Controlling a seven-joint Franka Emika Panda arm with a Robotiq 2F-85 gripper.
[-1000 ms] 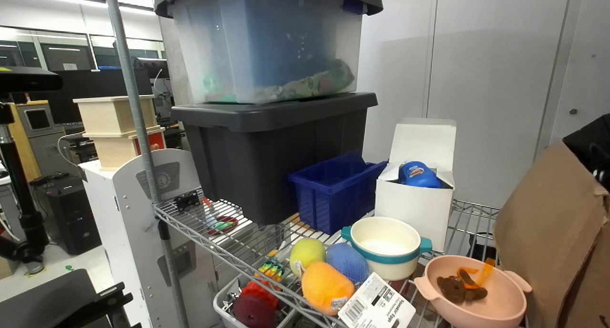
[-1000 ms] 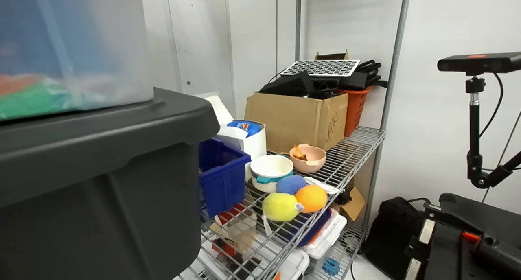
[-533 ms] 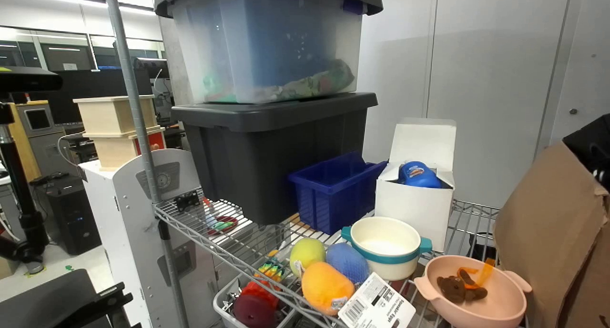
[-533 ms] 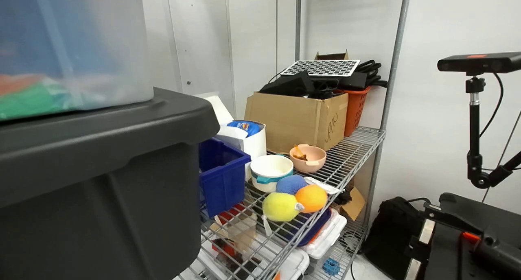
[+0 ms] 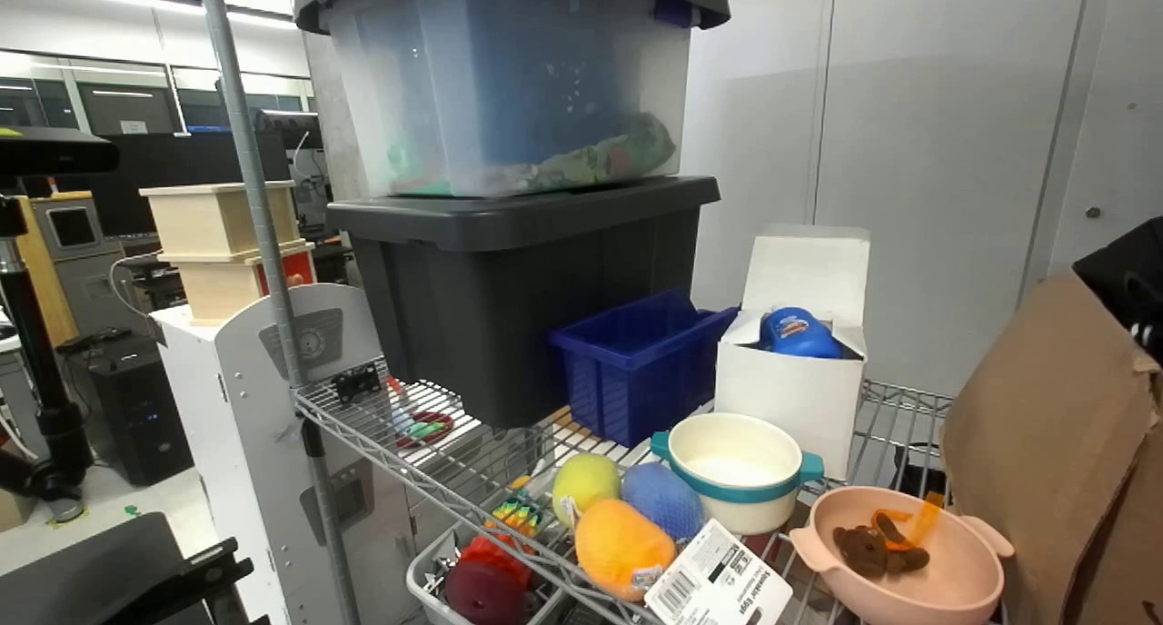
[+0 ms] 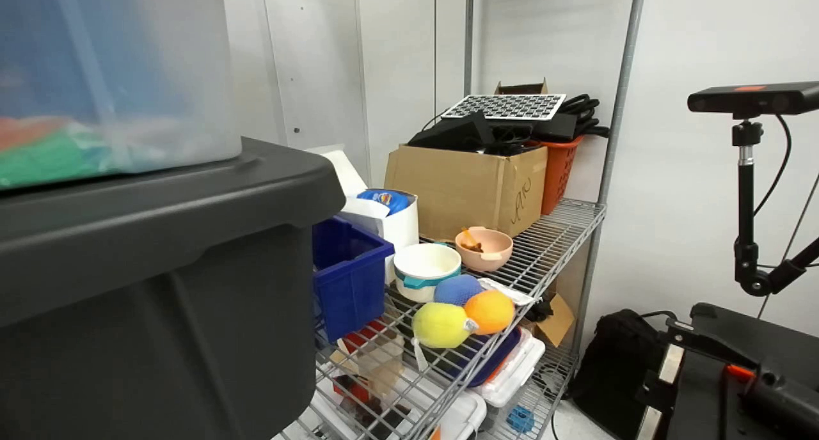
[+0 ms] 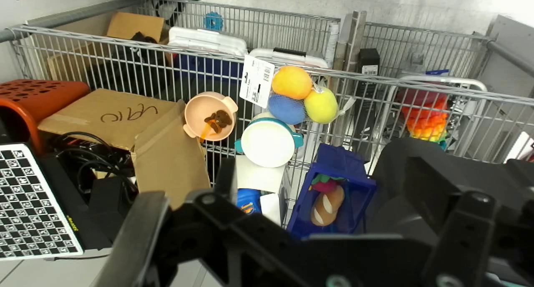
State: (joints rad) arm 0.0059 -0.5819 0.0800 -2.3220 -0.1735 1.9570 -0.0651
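A pale wall (image 6: 710,37) stands behind a wire shelf (image 6: 579,211), which carries a dark lidded tub (image 5: 472,325) in both exterior views; the arm shows in neither of them. In the wrist view the gripper (image 7: 321,172) hangs above the shelf, its fingers spread wide and holding nothing. The blue bin (image 7: 340,165) lies below, in the gap between them, near the tub, and its long axis runs roughly square to a line across the fingertips. A white box (image 7: 258,173) stands just beside the bin, with the cream pot (image 7: 268,145) near the box on the same shelf. Inside the bin lie a toy loaf (image 7: 327,205) and a smaller red toy (image 7: 324,186).
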